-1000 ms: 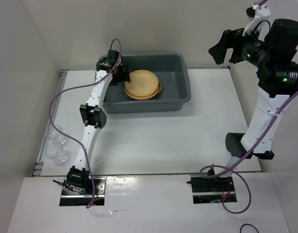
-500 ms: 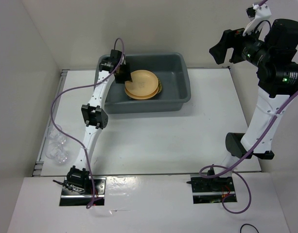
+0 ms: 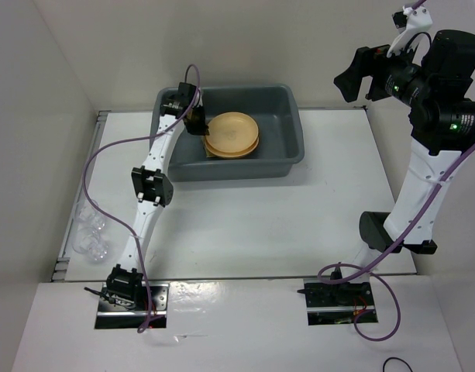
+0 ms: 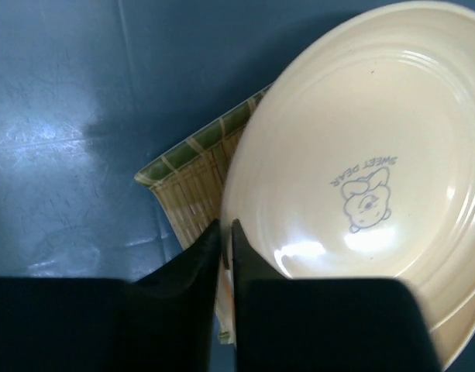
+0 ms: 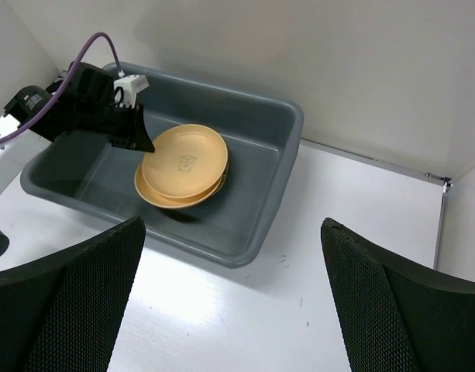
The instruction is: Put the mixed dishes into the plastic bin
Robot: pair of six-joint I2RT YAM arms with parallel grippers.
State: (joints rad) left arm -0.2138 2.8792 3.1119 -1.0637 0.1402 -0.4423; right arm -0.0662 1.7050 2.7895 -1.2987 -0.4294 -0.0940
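Two pale-orange plates are stacked in the dark grey plastic bin (image 3: 293, 132). The top plate (image 3: 232, 129) (image 4: 361, 170) (image 5: 186, 158) has a bear print. The lower plate (image 5: 161, 197) peeks out beneath it. A woven bamboo tray (image 4: 197, 177) lies under both on the bin floor. My left gripper (image 3: 199, 123) (image 4: 223, 229) (image 5: 147, 144) is at the plates' left edge. Its fingers are pressed nearly together on the top plate's rim. My right gripper (image 5: 231, 226) hangs open high above the table, right of the bin (image 5: 277, 147), and holds nothing.
Small clear cups (image 3: 90, 232) sit at the table's left edge, beside the left arm's lower link. The bin stands at the back centre against the wall. The right arm's base (image 3: 392, 232) stands at the right. White walls close in the left and back sides.
My left gripper has closed from wide open onto the top plate's rim. The plate has shifted a little right and now sits more squarely over the lower one. The right arm has not moved.
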